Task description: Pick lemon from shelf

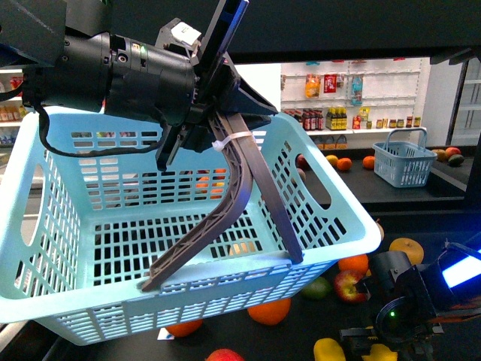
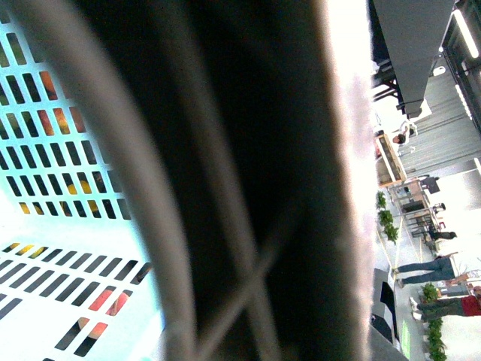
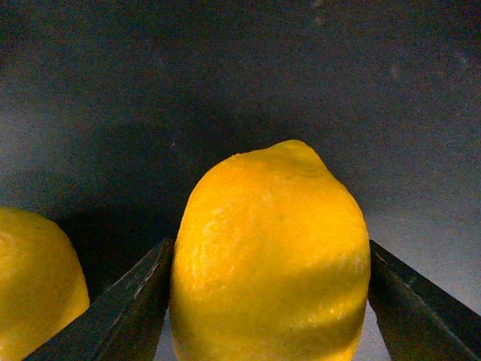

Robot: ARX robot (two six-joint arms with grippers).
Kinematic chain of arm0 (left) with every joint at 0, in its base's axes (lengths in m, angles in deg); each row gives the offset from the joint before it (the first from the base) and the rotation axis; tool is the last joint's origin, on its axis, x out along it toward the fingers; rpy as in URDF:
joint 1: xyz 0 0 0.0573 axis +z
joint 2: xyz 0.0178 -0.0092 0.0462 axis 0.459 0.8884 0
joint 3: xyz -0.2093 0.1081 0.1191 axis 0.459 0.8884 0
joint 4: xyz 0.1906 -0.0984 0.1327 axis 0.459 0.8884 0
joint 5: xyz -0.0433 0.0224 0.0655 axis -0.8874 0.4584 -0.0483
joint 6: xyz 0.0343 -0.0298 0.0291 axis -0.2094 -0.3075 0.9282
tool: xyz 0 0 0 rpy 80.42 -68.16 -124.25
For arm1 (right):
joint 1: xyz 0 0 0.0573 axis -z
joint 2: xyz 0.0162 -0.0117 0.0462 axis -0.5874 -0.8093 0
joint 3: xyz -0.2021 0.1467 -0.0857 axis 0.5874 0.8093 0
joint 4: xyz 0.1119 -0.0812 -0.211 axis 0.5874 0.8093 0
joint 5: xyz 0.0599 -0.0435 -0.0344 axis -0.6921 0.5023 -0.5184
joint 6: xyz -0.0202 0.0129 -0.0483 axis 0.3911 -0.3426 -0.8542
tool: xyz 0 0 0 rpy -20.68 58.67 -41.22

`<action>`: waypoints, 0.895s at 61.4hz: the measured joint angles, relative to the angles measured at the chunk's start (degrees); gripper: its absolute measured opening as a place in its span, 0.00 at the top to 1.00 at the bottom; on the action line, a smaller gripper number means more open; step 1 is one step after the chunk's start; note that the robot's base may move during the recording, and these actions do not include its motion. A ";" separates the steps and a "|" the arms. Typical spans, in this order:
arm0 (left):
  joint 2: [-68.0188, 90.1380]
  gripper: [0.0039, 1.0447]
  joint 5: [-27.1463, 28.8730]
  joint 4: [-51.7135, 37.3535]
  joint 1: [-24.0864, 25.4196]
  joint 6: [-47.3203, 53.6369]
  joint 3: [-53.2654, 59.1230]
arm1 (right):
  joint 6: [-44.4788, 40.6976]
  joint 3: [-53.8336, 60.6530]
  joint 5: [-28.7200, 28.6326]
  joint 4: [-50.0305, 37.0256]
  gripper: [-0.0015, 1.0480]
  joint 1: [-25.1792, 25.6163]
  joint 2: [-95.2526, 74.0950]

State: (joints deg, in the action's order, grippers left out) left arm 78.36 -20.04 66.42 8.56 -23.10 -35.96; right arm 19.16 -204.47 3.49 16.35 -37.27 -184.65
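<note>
Your right gripper (image 3: 269, 248) is closed on the lemon (image 3: 270, 293), with one finger pressed to each side. The lemon is low at the dark shelf (image 1: 293, 335), near right. Your left gripper (image 1: 214, 134) is closed on the handle (image 1: 248, 188) of the pale blue basket (image 1: 45, 226). The right wrist view shows two lemons, with the second lemon (image 3: 34, 289) just beside the first. Only the front view shows two baskets. The small basket (image 1: 404, 159) is far right. The left wrist view is blurry.

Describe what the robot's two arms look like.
The left arm is a black cylinder with a green light, a white label and a black cable. The right arm is black, with a blue lit panel and green light; its fingers are dark wedges.
</note>
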 joint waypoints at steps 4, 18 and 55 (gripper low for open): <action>0.00 0.90 -0.02 0.00 0.00 0.00 0.00 | 0.02 0.46 -0.04 -0.04 0.39 0.07 0.13; 0.00 0.90 0.00 0.00 0.00 0.00 0.00 | -0.50 11.39 -0.87 -4.44 0.40 2.84 8.00; 0.00 0.90 0.02 0.00 0.00 0.00 0.00 | 2.58 40.37 -17.66 -10.14 0.40 6.47 59.36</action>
State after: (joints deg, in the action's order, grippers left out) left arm 78.36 -20.02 66.42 8.56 -23.10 -35.96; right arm 21.74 -164.10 -14.17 6.21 -30.80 -125.28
